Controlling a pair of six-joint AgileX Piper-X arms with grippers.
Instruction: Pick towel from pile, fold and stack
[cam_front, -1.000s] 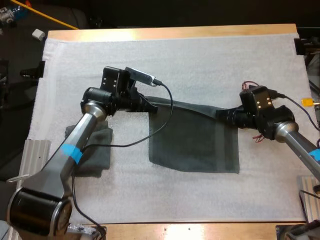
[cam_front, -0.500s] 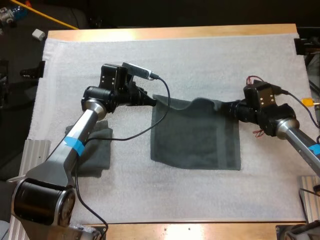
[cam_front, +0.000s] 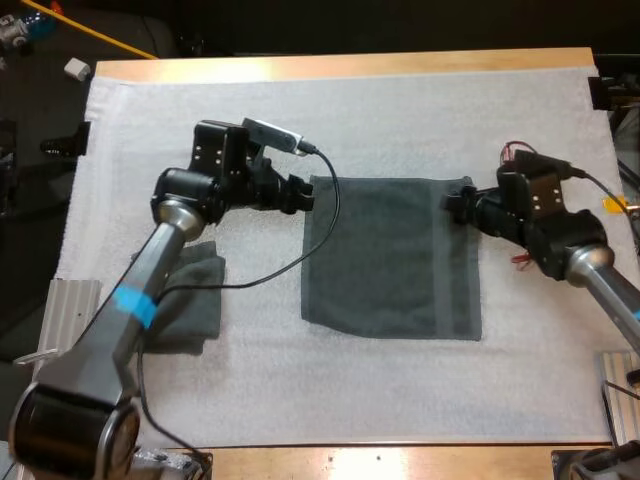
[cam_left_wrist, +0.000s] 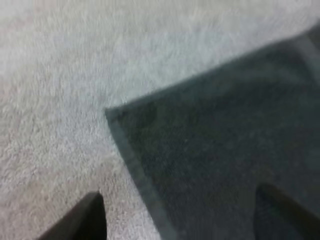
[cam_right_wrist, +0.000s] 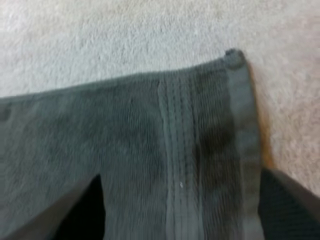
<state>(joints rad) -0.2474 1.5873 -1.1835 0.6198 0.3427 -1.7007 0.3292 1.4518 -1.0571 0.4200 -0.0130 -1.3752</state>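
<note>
Towel (cam_front: 390, 255) lies spread flat mid-mat (cam_front: 400, 110); left claw (cam_front: 300, 192) sits just off its far-left corner and right claw (cam_front: 455, 203) is at its far-right corner, both with fingers wide apart and gripping nothing. A second towel (cam_front: 195, 300), folded, lies at the mat's left side, partly under the left arm and apart from the flat one. Both arms are stretched low over the table (cam_front: 350, 65), claws pointing inward at each other along the towel's far edge.

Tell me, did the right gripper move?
Yes. The right gripper went a little toward the far edge of the mat, now open over a corner of the towel.
</note>
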